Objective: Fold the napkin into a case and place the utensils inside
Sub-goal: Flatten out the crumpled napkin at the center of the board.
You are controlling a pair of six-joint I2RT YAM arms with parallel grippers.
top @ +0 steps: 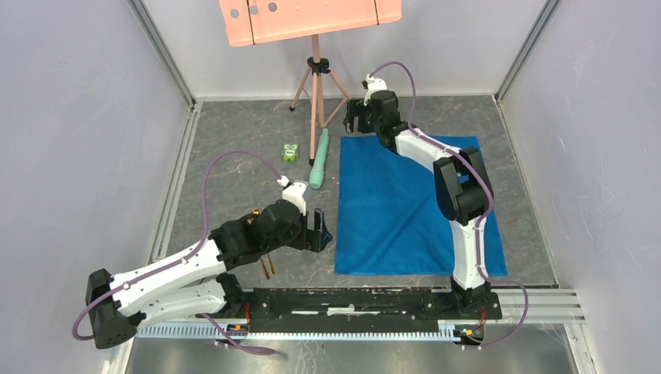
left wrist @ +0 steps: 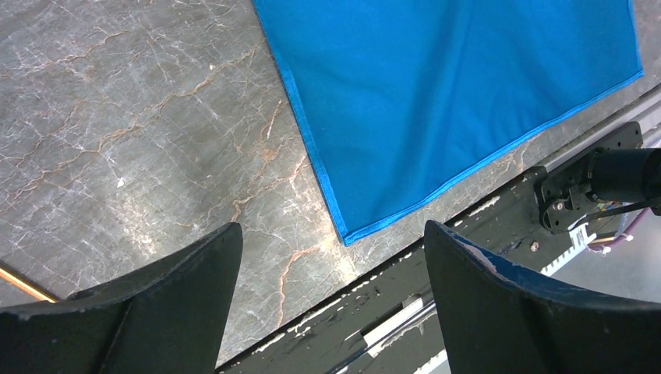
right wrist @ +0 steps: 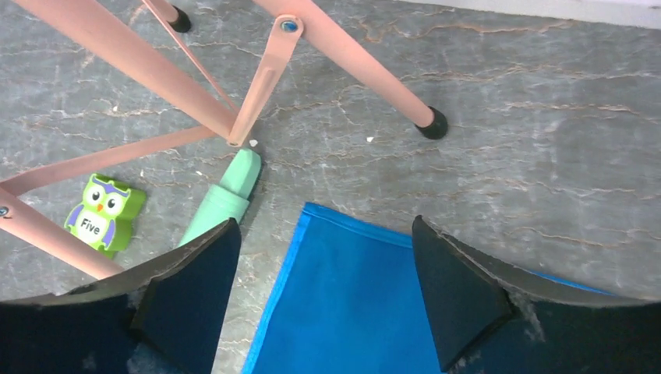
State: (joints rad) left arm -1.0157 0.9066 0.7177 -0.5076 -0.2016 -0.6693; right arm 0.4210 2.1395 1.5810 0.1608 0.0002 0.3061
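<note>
Robot lab: grey-walled enclosure (top: pixel 70 117) around the table (top: pixel 234 132).

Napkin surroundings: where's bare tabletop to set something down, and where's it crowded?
Bare: table left of the owl block, up to the wall rail; also the strip right of the napkin. Crowded: napkin's left edge, with green tube, tripod and left gripper.

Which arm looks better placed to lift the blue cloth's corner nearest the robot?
Left. The left gripper, open, hangs right over the near left corner of the napkin, as its wrist view shows. The right gripper, also open, sits at the far left corner instead.
</note>
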